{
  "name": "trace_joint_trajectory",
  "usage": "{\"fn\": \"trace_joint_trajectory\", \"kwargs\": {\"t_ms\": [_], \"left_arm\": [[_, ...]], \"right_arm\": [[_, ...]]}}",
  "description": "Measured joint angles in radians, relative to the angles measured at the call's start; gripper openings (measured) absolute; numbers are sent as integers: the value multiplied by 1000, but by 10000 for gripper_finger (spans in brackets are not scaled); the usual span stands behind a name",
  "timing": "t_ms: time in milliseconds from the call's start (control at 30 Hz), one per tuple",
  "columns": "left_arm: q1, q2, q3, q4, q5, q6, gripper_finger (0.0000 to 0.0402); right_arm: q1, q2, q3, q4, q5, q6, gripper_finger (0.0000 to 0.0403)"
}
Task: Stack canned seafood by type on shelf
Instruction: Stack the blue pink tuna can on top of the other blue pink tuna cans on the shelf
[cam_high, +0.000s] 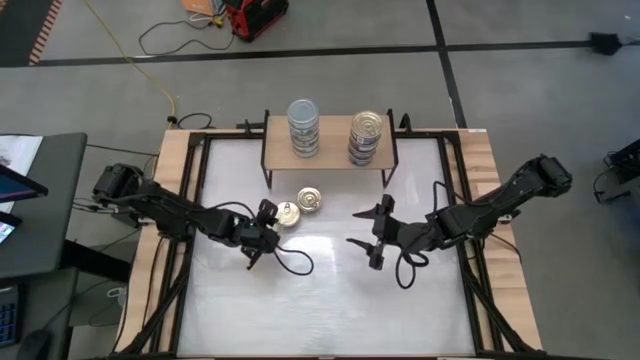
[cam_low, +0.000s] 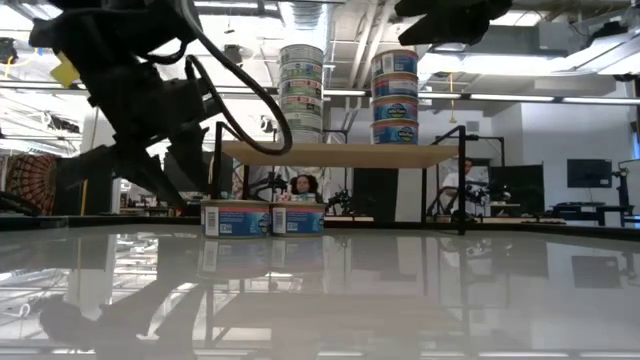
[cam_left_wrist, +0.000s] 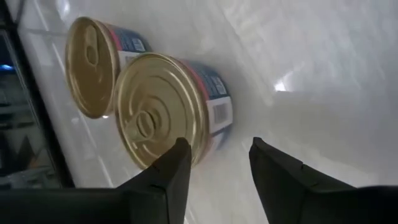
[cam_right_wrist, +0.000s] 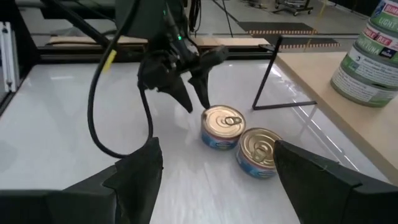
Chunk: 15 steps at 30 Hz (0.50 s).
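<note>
The left gripper (cam_left_wrist: 214, 163) hangs with fingers apart, gripping nothing, just beside a gold-lidded tin (cam_left_wrist: 168, 109) that touches a second tin (cam_high: 310, 200) near the tabletop's (cam_high: 330, 300) middle. The right gripper (cam_high: 368, 238) waits wide open opposite — two stacks (cam_high: 303, 127) stand on the shelf (cam_high: 330, 150).

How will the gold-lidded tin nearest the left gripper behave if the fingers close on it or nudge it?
The near tin looks rigid metal, so it probably won't deform. Its smooth wall and the glossy table suggest it may slide. It sits flat and squat, so tipping seems unlikely, though it could bump the second tin beside it.
</note>
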Motion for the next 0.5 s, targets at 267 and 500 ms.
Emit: {"fn": "trace_joint_trajectory", "kwargs": {"t_ms": [267, 500], "left_arm": [[-9, 0, -53, 94, -88, 133, 129], [16, 0, -53, 105, -49, 174, 117]], "right_arm": [[-1, 24, 0, 33, 1, -3, 329], [-12, 33, 0, 53, 1, -10, 329]]}}
